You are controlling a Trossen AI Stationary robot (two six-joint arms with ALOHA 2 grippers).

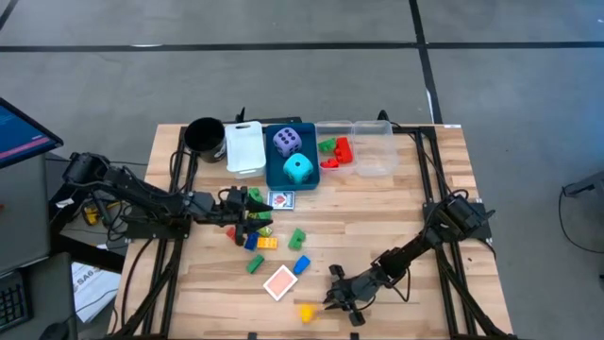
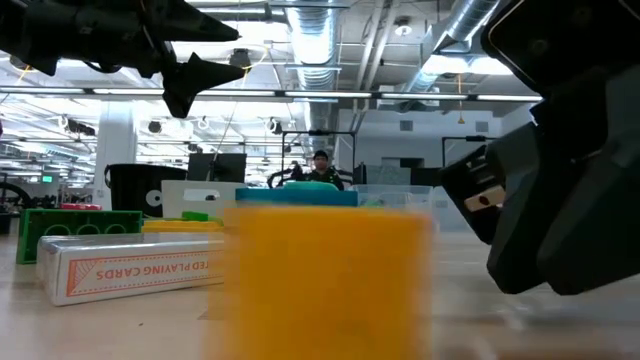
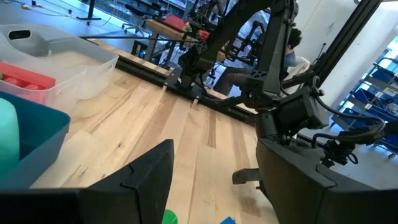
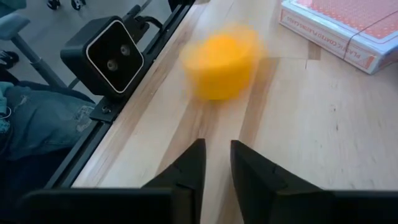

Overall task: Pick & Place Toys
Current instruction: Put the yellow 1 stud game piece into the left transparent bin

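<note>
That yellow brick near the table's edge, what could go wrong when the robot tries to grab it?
The yellow brick sits close to the table's front edge, so a nudge could push it off. The right gripper has its fingers nearly together and not around the brick; it probably must open wider first, or it may bump the brick away. The card box lies close by and could get knocked too.

Bare wood between right tool (image 4: pixel 216 163) and yellow brick (image 4: pixel 220 66).
</note>
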